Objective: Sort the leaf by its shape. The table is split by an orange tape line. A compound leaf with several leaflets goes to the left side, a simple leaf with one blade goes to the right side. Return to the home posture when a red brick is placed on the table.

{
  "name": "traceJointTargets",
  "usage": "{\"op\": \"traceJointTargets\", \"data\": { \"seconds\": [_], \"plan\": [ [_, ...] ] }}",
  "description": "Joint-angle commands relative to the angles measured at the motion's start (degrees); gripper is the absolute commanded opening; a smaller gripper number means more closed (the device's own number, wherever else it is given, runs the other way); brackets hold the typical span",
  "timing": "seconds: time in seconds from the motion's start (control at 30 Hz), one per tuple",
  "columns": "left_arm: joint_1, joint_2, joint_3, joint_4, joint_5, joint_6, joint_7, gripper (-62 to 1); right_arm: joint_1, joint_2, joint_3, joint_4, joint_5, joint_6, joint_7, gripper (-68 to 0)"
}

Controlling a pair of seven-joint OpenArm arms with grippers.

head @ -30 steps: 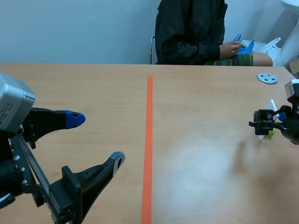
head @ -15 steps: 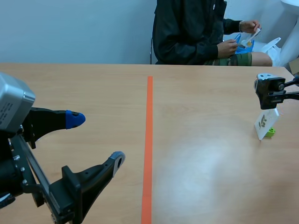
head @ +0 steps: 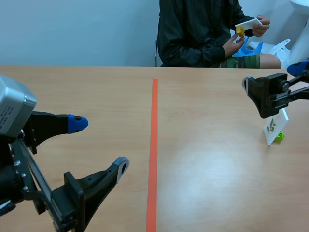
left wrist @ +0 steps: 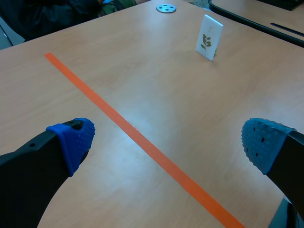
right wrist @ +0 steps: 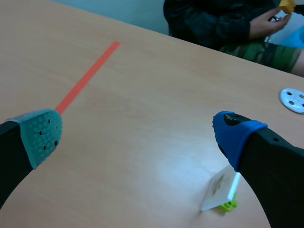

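The wooden table (head: 203, 183) ran away toward a person (head: 193, 34) in a dark jacket seated at its far edge. The left arm (head: 19, 169) sat low over the near left of the table, left jaws released and spread wide with nothing between them. The right arm (head: 270, 94) came in from the right side above the table, and the right jaws were likewise released and gaped wide, gripping nothing. An orange tape line (head: 153, 145) split the table down the middle.

The leaf card (head: 274, 126), white with a small green leaf print, stood tilted on the right side of the line, well away from it and just below the right jaws without touching them. The leaf's shape was too small to tell for certain. The person held a second white card (head: 248, 24) in raised hands. A grey perforated disc (right wrist: 294, 99) lay beyond the leaf card. A small green stand (head: 280, 137) propped the leaf card at its base.
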Motion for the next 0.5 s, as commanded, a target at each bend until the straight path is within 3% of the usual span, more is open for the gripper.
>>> {"op": "traceJointTargets", "data": {
  "seconds": [0.0,0.3,0.47],
  "plan": [
    [-0.3,-0.2,-0.2,0.2,-0.7,0.1,-0.8,1.4,-1.3,0.8,0.3,1.3,1.6,0.0,0.5,0.4],
    [-0.3,-0.2,-0.2,0.2,-0.7,0.1,-0.8,1.4,-12.0,0.9,0.3,12.1,4.9,2.9,-1.1,0.4],
    [-0.3,-0.2,-0.2,0.2,-0.7,0.1,-0.8,1.4,-14.5,0.9,0.2,13.9,5.4,4.5,-1.9,0.4]
  ]
}}
